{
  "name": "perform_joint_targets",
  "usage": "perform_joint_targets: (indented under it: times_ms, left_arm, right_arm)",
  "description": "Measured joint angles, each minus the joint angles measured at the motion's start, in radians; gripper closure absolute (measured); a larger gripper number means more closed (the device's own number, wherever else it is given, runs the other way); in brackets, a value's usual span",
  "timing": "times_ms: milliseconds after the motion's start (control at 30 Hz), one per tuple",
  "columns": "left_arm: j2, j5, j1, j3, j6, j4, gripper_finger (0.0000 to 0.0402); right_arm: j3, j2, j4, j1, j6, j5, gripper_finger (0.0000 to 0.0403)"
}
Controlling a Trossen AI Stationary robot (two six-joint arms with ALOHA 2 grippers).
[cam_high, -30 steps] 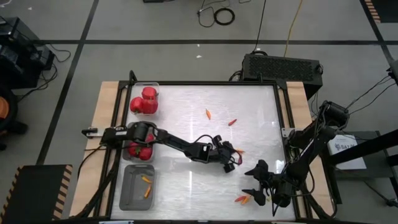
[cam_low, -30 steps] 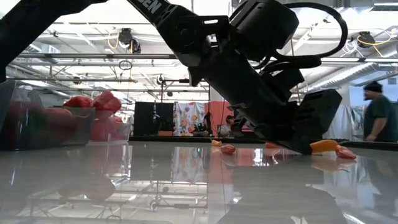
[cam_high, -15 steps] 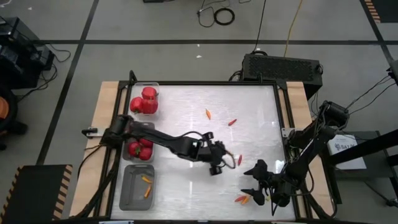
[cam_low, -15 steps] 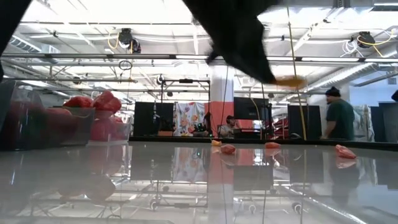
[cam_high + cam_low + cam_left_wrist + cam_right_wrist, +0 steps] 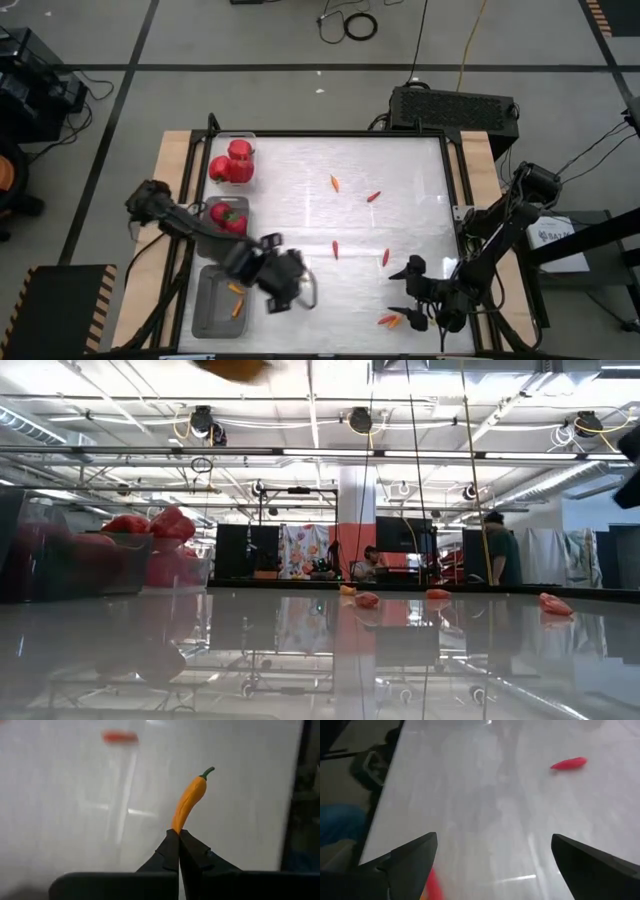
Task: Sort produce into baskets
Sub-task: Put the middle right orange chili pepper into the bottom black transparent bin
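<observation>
The left gripper [image 5: 178, 836], clamped on an orange chili [image 5: 189, 802], has swung from the table's middle to the near-left basket [image 5: 205, 310] (release probably next); the right gripper [image 5: 408, 290] waits, fingers apart.

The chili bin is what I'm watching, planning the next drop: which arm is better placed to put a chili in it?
Left. Its gripper is shut on an orange chili and is beside the chili bin. The right gripper waits open across the table, holding nothing.

An orange chili [image 5: 189, 803] is pinched by its tip; red peppers [image 5: 230, 165] fill two clear bins [image 5: 245, 138], small chilies [image 5: 335, 183] scattered on the table.
</observation>
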Motion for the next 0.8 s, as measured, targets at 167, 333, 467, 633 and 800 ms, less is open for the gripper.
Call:
perform_joint_targets:
  times_ms: [167,333,467,633,800]
  left_arm:
    - [-0.017,0.031,-0.141,0.0,-0.258,-0.23,0.04]
    - [-0.017,0.073,-0.258,0.0,-0.425,-0.393,0.04]
    - [-0.016,0.087,-0.329,0.0,-0.426,-0.409,0.04]
    - [-0.016,0.101,-0.373,-0.043,-0.482,-0.41,0.04]
    - [-0.016,0.223,-0.391,-0.137,-0.538,-0.385,0.04]
  right_arm:
    - [0.0,0.003,0.049,-0.039,-0.077,0.003,0.0019]
    - [0.0,0.004,0.105,-0.07,-0.1,0.003,0.0019]
    - [0.0,0.008,0.175,-0.088,-0.1,0.004,0.0019]
    - [0.0,0.01,0.224,-0.098,-0.112,0.003,0.0019]
    - [0.0,0.01,0.251,-0.097,-0.166,0.003,0.0019]
